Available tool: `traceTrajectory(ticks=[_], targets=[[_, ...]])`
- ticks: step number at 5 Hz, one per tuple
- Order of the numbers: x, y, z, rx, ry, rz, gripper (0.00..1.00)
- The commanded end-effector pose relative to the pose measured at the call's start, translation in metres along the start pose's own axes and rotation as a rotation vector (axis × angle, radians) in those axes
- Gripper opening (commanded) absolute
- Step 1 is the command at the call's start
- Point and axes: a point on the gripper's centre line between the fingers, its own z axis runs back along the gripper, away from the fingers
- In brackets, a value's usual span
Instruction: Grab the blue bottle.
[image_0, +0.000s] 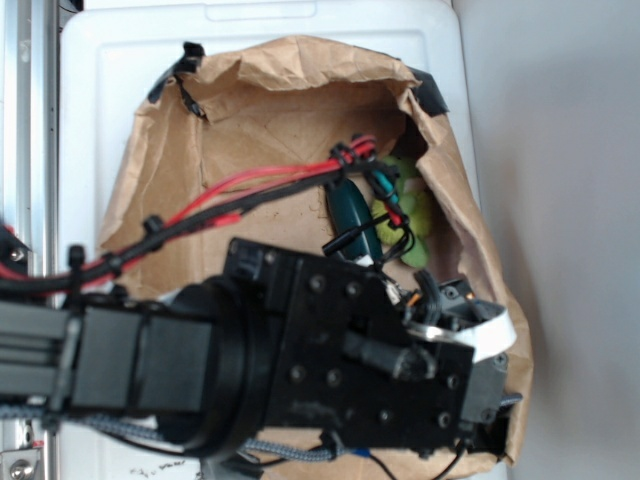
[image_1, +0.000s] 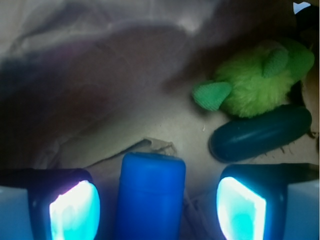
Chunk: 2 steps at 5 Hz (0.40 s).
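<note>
Wrist view: the gripper (image_1: 157, 210) stands with its jaws spread apart, and the blue bottle (image_1: 150, 197) lies between the two fingers — touching neither. Beyond the right finger (image_1: 240, 207) lies a dark green capsule (image_1: 260, 134), and just past it a fuzzy yellow-green plush toy (image_1: 255, 82) — all on crumpled brown paper (image_1: 100, 100).

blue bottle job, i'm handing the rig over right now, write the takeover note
Pincer: open, lowered into the paper bag, fingers either side of the blue bottle, gaps showing on both sides.
Blue bottle: lying on the bag floor, centred between the fingers in the wrist view; hidden by the arm in the exterior view.
Nearby: green capsule and plush toy, off to the right and clear of the pincer.
Done: approach and alignment.
Left: close on the bottle, then lift.
</note>
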Motion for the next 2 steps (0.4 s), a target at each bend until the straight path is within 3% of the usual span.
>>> traceTrajectory(ticks=[1,2], targets=[[-0.0183,0.0139,-0.0132,-0.002,-0.071,-0.087,0.94],[-0.0247,0.0180,-0.0064,-0.018,-0.090,-0.079,0.00]])
